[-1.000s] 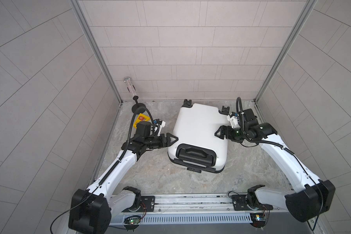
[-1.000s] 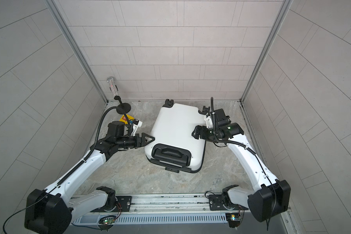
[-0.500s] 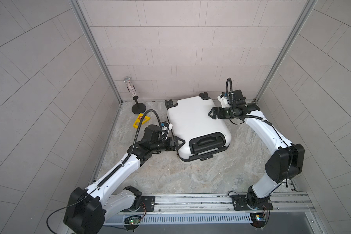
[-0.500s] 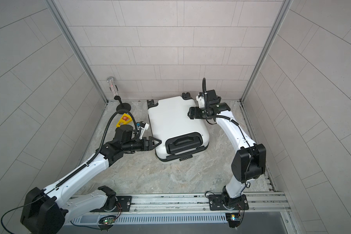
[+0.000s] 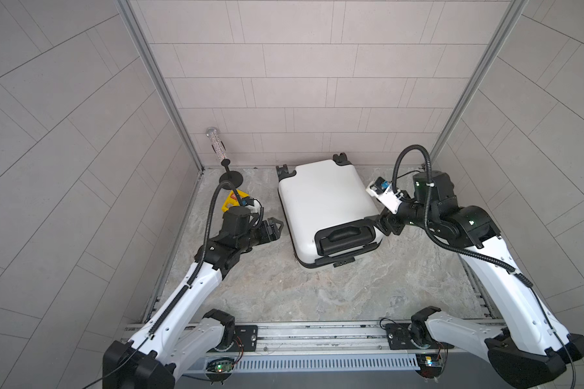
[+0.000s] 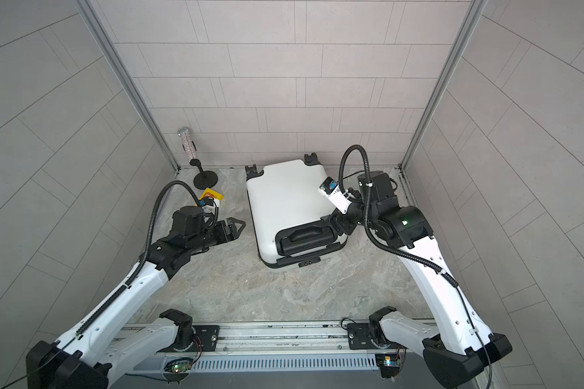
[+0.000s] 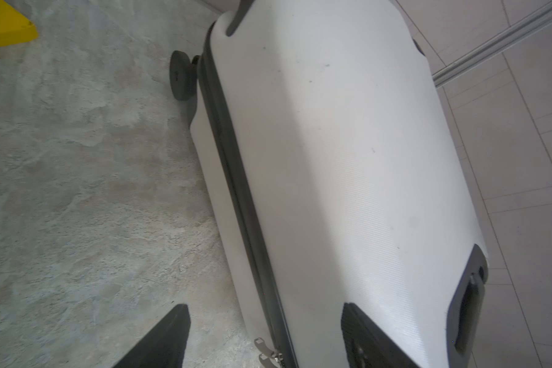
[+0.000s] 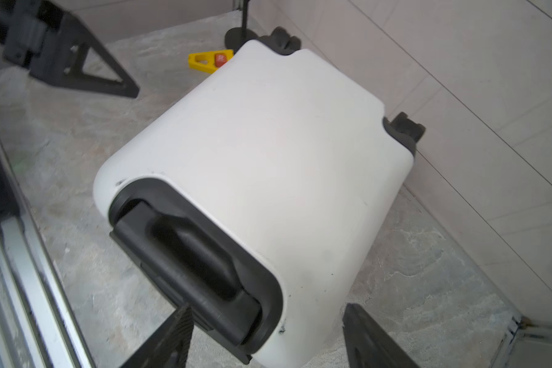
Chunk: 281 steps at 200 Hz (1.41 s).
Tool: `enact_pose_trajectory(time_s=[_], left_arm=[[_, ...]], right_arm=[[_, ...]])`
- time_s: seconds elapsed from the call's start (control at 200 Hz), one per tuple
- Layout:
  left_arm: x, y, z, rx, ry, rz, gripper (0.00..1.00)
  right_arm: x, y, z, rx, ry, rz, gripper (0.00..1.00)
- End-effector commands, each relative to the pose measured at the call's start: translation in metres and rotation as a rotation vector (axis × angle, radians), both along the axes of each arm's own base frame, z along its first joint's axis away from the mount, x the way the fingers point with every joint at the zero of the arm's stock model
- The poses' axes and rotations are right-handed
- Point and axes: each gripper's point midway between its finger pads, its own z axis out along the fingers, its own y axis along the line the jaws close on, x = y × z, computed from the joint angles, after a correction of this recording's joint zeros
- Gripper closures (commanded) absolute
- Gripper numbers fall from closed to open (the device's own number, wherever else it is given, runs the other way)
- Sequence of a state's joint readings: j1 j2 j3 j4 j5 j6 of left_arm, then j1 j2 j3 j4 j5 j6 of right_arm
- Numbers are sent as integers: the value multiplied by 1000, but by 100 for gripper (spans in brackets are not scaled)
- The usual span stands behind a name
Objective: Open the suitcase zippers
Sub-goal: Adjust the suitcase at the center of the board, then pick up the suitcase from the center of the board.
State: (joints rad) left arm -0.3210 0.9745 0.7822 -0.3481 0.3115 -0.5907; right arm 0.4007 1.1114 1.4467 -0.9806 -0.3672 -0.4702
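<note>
The white suitcase [image 5: 324,202] lies flat on the stone floor in both top views, wheels toward the back wall and black handle recess [image 5: 344,235] toward the front. In the left wrist view its black zipper band [image 7: 236,191] runs along the side seam, with two small metal pulls [image 7: 266,350] between my fingers. My left gripper [image 5: 277,227] is open, just left of the case and apart from it. My right gripper [image 5: 380,224] is open astride the case's front right corner [image 8: 300,318], beside the handle recess.
A yellow wedge [image 5: 231,202] lies on the floor behind my left wrist. A black stand with a glittery tube [image 5: 231,176] is in the back left corner. Tiled walls close in three sides, and a metal rail [image 5: 300,333] runs along the front.
The suitcase turned so its handle end now points front right. My right gripper moved from the case's far right corner to the corner by the handle. My left gripper backed off leftward.
</note>
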Motion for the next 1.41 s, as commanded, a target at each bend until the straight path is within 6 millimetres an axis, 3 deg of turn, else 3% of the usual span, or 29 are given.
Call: enact_pose_trajectory(time_s=[0.0, 0.105, 0.23, 0.501, 0.851, 1.026, 1.171, 1.316, 1.401], left_arm=[[1, 19, -8, 63, 57, 55, 20], [3, 21, -14, 82, 77, 44, 20], [7, 18, -12, 77, 66, 32, 20], [7, 16, -15, 81, 58, 11, 21], [8, 15, -26, 73, 45, 4, 23], [9, 15, -29, 87, 28, -5, 23], [10, 21, -29, 123, 14, 15, 24], [13, 23, -28, 142, -24, 15, 24], [14, 23, -24, 149, -63, 1, 25]], right_arm=[[-34, -7, -45, -306, 52, 223, 25], [-52, 6, -57, -404, 34, 396, 33], [-54, 28, -63, -434, 1, 511, 43], [-42, 64, -93, -513, -3, 603, 44], [-18, 79, -120, -537, 6, 558, 45], [-22, 89, -137, -523, 73, 608, 49], [-20, 93, -145, -517, 85, 608, 70], [-15, 92, -134, -532, 36, 623, 100], [-10, 87, -114, -516, -14, 626, 100]])
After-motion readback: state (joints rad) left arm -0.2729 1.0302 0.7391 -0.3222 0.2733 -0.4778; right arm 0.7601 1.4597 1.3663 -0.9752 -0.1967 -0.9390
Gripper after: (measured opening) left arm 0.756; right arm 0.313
